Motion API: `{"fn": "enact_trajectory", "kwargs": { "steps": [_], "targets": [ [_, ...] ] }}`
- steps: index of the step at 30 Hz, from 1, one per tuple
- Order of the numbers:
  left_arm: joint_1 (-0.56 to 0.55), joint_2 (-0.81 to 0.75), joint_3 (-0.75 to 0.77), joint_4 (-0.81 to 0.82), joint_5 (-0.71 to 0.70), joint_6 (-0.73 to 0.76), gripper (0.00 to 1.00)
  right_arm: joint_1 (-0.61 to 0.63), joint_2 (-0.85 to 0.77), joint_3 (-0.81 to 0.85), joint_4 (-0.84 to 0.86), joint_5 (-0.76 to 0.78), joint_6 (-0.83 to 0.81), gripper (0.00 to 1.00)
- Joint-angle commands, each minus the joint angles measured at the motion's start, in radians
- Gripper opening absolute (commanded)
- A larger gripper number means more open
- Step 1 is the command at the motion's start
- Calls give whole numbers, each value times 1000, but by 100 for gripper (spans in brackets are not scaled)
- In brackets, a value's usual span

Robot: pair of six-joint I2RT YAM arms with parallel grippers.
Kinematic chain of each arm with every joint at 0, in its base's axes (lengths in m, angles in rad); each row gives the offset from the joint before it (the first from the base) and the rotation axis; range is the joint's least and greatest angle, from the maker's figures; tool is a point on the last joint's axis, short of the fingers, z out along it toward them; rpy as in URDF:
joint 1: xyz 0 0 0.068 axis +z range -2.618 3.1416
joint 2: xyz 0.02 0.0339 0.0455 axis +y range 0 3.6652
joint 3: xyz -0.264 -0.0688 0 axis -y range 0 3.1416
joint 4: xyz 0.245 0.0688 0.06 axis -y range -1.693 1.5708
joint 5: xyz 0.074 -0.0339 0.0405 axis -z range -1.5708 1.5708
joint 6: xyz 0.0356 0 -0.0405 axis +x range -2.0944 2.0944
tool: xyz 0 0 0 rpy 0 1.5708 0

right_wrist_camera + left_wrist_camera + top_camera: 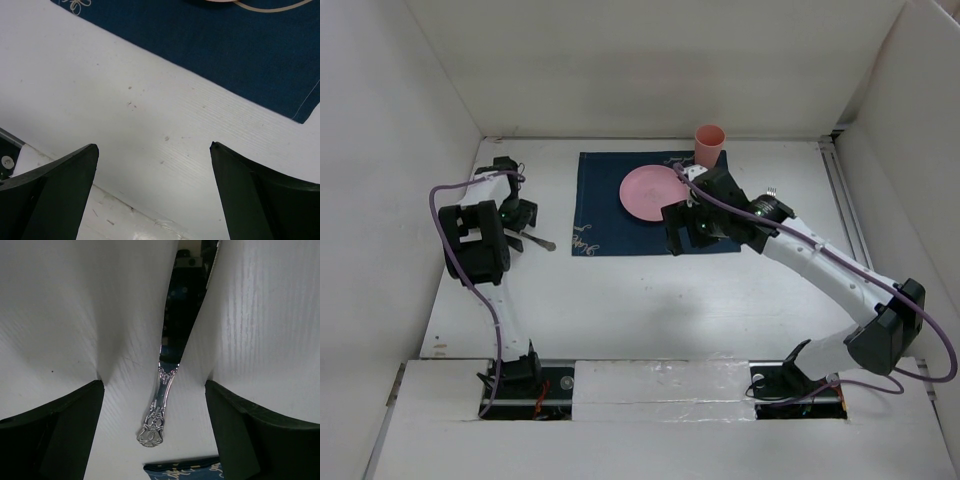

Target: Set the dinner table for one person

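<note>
Open stretch of dinner table (650,290) near placemat (605,215), plate (642,190), cup (710,143) blocking beyond

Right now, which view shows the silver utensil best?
The left wrist view: the utensil fills the middle, its ornate handle sharp. The top view shows only a thin sliver by the placemat. The right wrist view shows none.

The large, flat, matte white tabletop (650,305) lies level under my claws, faintly speckled, with upright white panels (650,60) along three edges.
</note>
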Motion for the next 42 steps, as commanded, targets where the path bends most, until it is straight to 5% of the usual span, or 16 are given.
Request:
{"fn": "enact_trajectory", "kwargs": {
  "steps": [1,19,25,33,42],
  "targets": [
    [1,2,-49,15,-4,21,78,10,-7,44,20,28,11,99],
    [-9,-2,-187,38,16,31,39,29,-7,77,11,79,31,98],
    [-9,31,-234,71,25,31,1,29,-7,108,2,97,31,98],
    [-27,5,-280,74,-55,78,0,29,-7,108,-7,97,31,98],
    [-45,-192,-257,110,-107,222,0,29,-7,108,2,97,40,97]
  ]
}}
